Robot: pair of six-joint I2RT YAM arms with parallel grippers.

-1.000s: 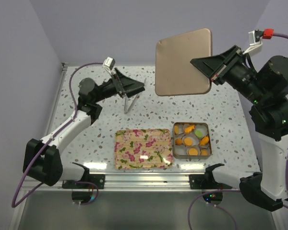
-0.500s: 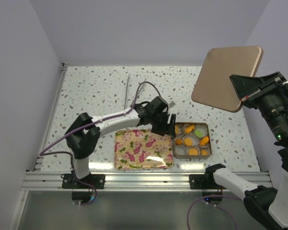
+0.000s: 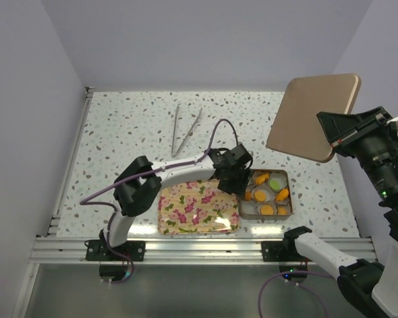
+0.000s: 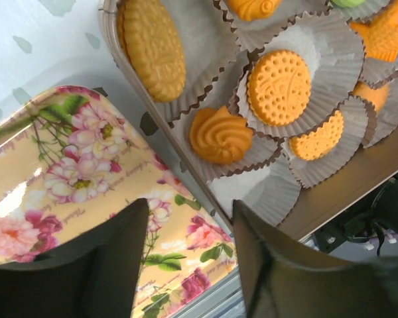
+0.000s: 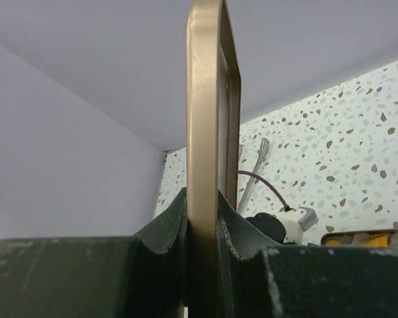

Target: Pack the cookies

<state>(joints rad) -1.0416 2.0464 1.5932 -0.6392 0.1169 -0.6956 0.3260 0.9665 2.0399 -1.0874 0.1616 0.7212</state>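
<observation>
We see the left gripper [image 4: 189, 222] parted, empty, over the cookies [image 4: 278, 86], several cut off. The right gripper [image 5: 203, 202] clamps the edge-on lid [image 5: 204, 99].

Readable text, labels, brands, numbers, signs: none. You had nothing legible in any of the three views.
- The cookies [image 4: 278, 86]: pressed dots and swirls only, no letters you could make out.
- Flowered tray [image 4: 66, 159]: printed blossoms and leaves, with faint script too small to read.
- Gold-coloured lid [image 3: 312, 116]: plain face and plain edge, no marking you could read.
</observation>
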